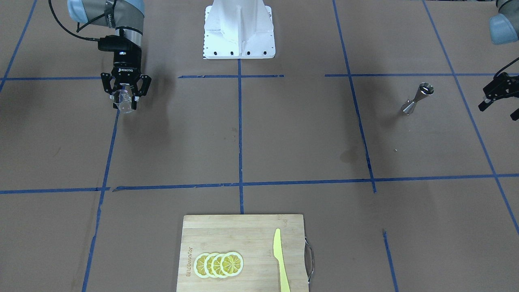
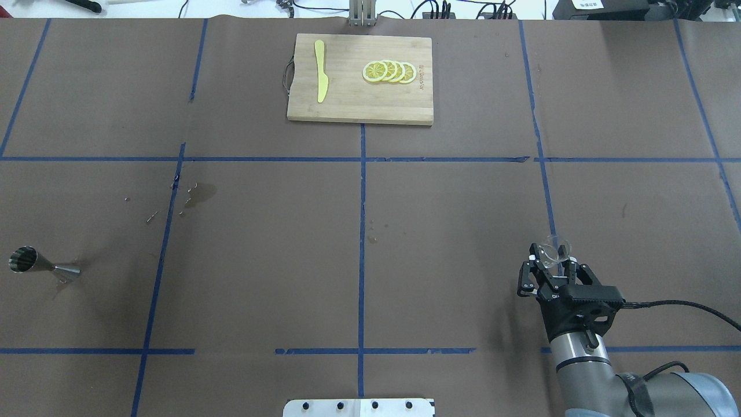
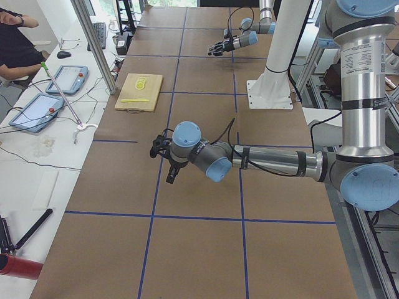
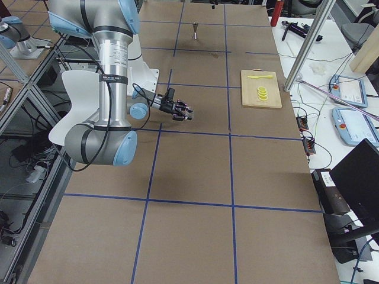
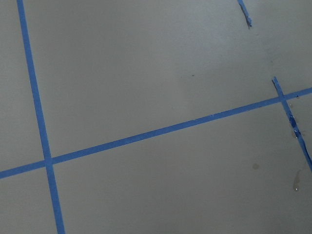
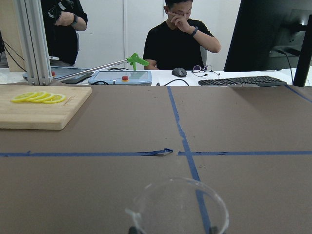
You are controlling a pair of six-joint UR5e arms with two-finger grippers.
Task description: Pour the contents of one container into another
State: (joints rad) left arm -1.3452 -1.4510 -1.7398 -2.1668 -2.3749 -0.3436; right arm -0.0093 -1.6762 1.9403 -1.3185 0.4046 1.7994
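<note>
My right gripper [image 2: 553, 260] is shut on the small clear glass cup [image 2: 554, 250], fingers on either side of its wall. The front-facing view shows the same cup [image 1: 123, 101] in that gripper [image 1: 125, 99], and its rim [image 6: 178, 204] fills the bottom of the right wrist view. The cup looks upright, held just off the table. The silver hourglass jigger [image 1: 417, 98] stands upright far across the table, at the left edge of the overhead view [image 2: 40, 263]. My left gripper [image 1: 498, 112] hangs open and empty beside the jigger, a short way off. The left wrist view shows only taped table.
A wooden cutting board [image 2: 347, 107] with lemon slices [image 2: 389, 72] and a yellow knife [image 2: 320, 70] lies at the far middle edge. The white robot base [image 1: 239, 28] stands at the near middle. Wet spots [image 2: 197, 194] mark the paper. Operators sit beyond the far edge.
</note>
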